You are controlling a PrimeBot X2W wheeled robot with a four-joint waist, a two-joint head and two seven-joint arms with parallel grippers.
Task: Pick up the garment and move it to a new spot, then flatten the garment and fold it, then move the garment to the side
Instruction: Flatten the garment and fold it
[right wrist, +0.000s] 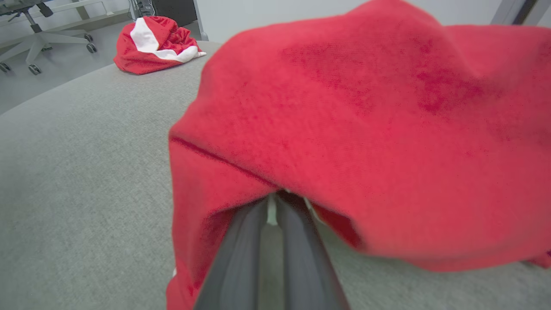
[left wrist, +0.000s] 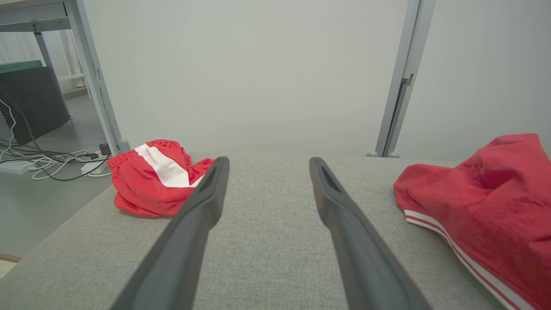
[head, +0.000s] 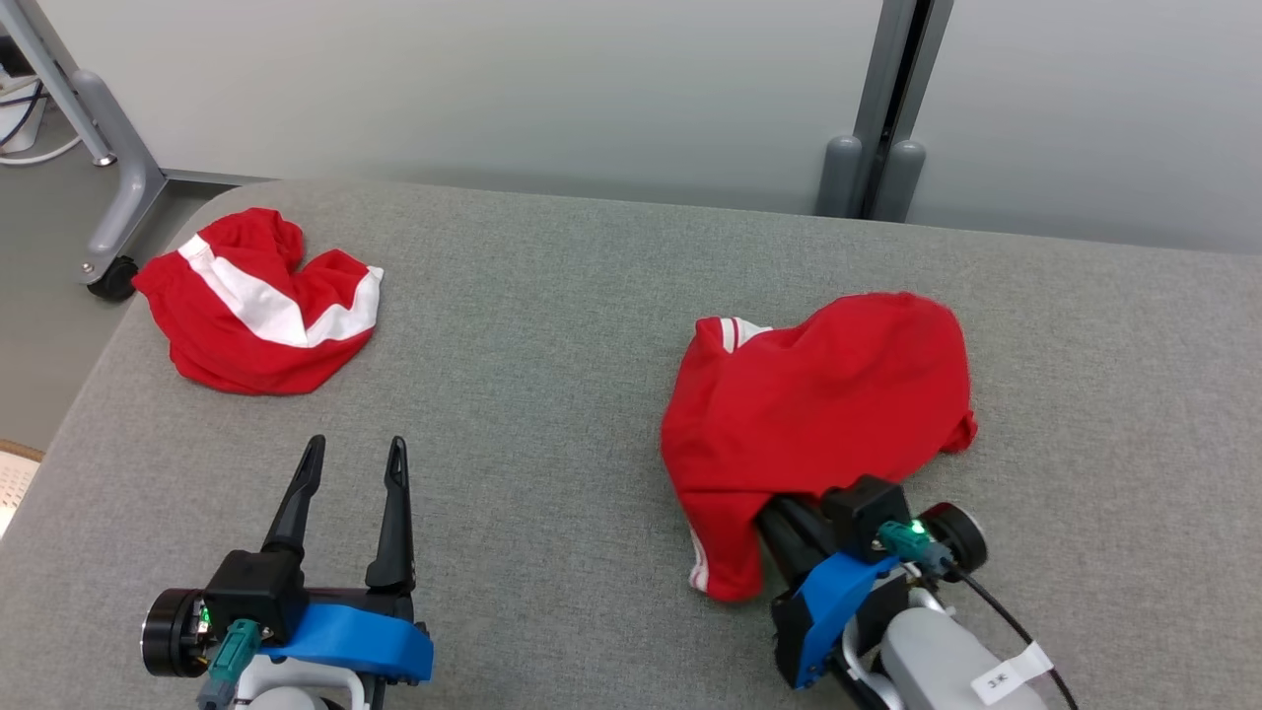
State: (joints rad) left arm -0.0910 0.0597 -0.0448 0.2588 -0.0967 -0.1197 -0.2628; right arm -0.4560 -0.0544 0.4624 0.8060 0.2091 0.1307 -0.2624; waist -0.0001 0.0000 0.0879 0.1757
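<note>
Now | right fingers (right wrist: 234, 262) clamped on red garment (head: 818, 404) | left fingers (head: 299, 493) spread, empty

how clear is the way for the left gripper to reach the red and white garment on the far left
Probably yes: the left gripper is open and holds nothing, and bare grey table lies between it and the red and white garment, which sits ahead and to its left.
</note>
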